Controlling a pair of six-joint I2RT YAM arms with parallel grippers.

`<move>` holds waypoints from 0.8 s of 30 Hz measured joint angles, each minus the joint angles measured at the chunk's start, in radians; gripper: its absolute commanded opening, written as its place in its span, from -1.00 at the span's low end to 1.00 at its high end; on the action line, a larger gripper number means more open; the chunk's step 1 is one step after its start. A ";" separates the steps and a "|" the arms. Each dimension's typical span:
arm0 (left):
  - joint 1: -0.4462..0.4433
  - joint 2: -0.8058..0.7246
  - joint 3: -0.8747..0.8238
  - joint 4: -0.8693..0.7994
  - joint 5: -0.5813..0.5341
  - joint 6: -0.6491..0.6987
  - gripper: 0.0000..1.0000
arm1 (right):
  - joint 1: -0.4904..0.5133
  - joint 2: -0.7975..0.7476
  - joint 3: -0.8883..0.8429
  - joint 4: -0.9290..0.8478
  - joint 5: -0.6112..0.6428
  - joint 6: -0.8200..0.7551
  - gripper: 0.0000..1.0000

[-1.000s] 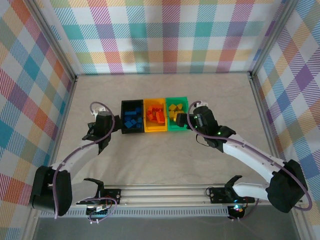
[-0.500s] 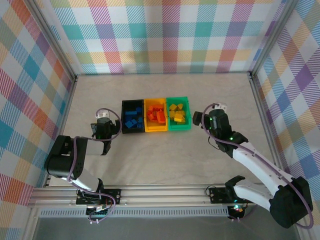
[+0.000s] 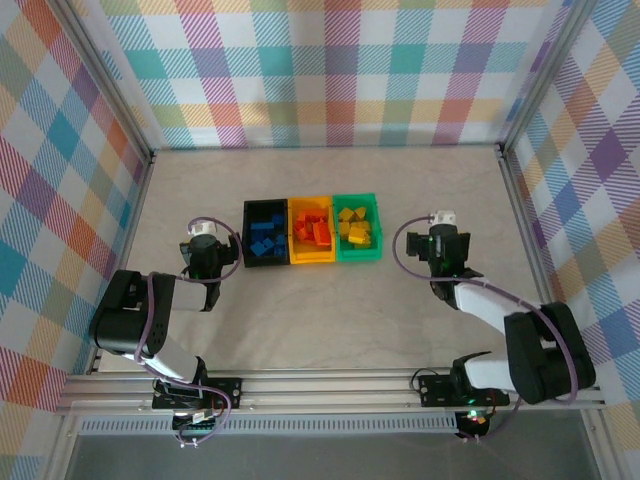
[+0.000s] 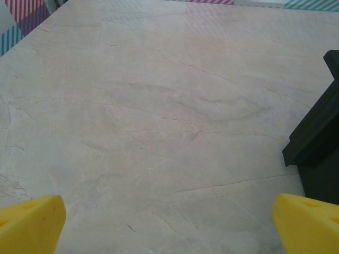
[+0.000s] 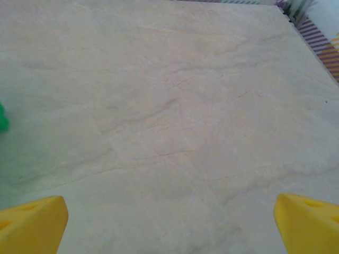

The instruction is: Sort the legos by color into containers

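Observation:
Three joined containers stand in a row mid-table: a black bin (image 3: 247, 236), an orange bin (image 3: 311, 262) and a green bin (image 3: 378, 226). Blue legos (image 3: 264, 241) lie in the black one, orange-red legos (image 3: 312, 230) in the orange one, yellow legos (image 3: 354, 229) in the green one. My left gripper (image 3: 204, 241) sits low just left of the black bin (image 4: 318, 137), open (image 4: 169, 233), bare table between its yellow fingertips (image 4: 29, 225). My right gripper (image 3: 443, 240) is still moving above the table right of the green bin (image 5: 2, 119), open (image 5: 169, 233) and holding nothing.
Both arms are folded back toward their bases at the near rail (image 3: 320, 385). Metal posts and plaid walls close in the table (image 3: 320, 310) on three sides. Bare tabletop lies ahead of both grippers.
Both arms have drawn back from the bins and folded low. The left one settled half a second ago; the right gripper moved further right, away from the green bin. Both stayed open.

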 measured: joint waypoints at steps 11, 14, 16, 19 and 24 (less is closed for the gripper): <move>0.000 0.000 0.000 0.000 0.000 0.000 1.00 | -0.196 0.200 -0.106 0.389 -0.239 -0.021 0.99; 0.000 0.000 0.000 0.000 0.000 0.000 1.00 | -0.201 0.206 -0.116 0.424 -0.275 -0.020 0.99; 0.000 0.000 0.000 0.000 0.000 0.000 1.00 | -0.201 0.206 -0.114 0.436 -0.292 -0.020 0.99; 0.000 0.000 0.000 0.000 0.000 0.000 1.00 | -0.201 0.206 -0.114 0.442 -0.307 -0.020 1.00; 0.000 0.000 0.000 0.000 0.000 0.000 1.00 | -0.201 0.206 -0.114 0.442 -0.317 -0.020 0.99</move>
